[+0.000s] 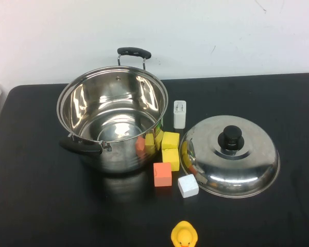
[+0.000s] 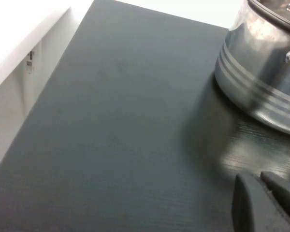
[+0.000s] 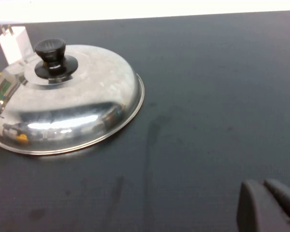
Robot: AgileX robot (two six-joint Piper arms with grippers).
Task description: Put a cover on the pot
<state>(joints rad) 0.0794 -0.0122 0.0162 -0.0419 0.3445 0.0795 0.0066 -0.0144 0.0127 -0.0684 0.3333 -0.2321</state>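
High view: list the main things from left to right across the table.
pot → orange block → white charger → lid. Neither gripper shows here; left gripper and right gripper appear only in their wrist views, fingers together.

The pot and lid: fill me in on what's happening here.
Nothing is being handled yet. The pot stands open on the black table, and its lid lies apart to its right, with small blocks between them. The left gripper sits shut near the pot; the right gripper sits shut near the lid, both empty.
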